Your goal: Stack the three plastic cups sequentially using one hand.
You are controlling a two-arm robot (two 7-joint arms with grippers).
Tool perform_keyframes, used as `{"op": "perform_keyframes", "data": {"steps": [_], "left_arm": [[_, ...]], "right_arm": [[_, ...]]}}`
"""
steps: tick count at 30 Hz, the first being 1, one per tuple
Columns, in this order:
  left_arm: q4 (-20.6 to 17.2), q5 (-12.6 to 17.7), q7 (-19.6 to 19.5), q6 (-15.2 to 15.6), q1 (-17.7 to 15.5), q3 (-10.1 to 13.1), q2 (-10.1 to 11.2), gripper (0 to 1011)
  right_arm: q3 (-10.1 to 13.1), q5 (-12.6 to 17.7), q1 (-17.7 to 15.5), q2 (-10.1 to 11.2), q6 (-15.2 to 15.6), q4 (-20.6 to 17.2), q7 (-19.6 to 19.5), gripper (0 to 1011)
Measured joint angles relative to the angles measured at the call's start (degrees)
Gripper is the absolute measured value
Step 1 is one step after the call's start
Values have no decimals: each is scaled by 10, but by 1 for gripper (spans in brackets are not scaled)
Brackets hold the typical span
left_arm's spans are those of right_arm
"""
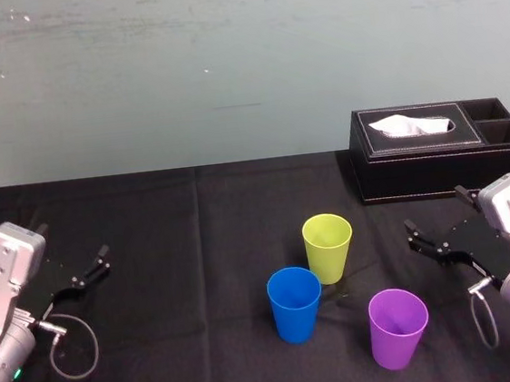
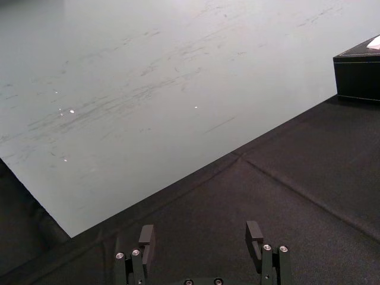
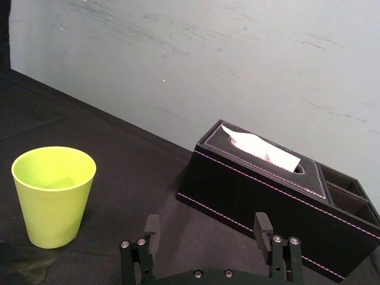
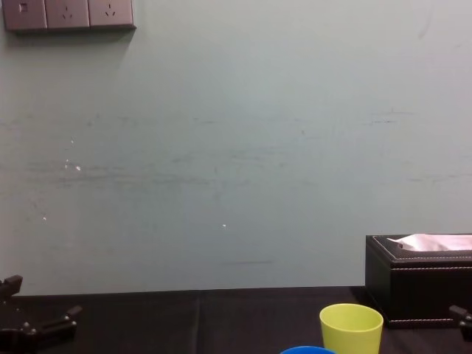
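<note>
cups: yellow-green cup (image 1: 328,247), blue cup (image 1: 295,303) and purple cup (image 1: 399,326) upright, unstacked, near each other on the black surface (image 1: 179,254) | tissue box (image 1: 433,149) behind, to the right | my right fingers (image 3: 263,225) spread wide, empty, right of the cups | my left fingers (image 2: 146,237) wide, empty, far left

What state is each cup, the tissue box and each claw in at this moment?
yellow-green cup: upright, empty, unstacked.
blue cup: upright, empty, unstacked, close beside the yellow-green cup.
purple cup: upright, empty, unstacked, standing apart.
tissue box: white tissue poking up from its slot.
left claw: open, holding nothing, far left of the cups.
right claw: open, holding nothing, right of the cups.
</note>
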Motion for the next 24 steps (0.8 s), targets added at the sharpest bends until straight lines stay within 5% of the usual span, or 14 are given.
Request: {"op": "perform_keyframes", "data": {"steps": [13,24], "left_arm": [[0,0,0,0,0,0,0,1000],[0,0,0,0,0,0,0,1000]], "right_arm": [[0,0,0,0,0,0,0,1003],[29,-3,-28,5,-6,-40,4,1003]]}}
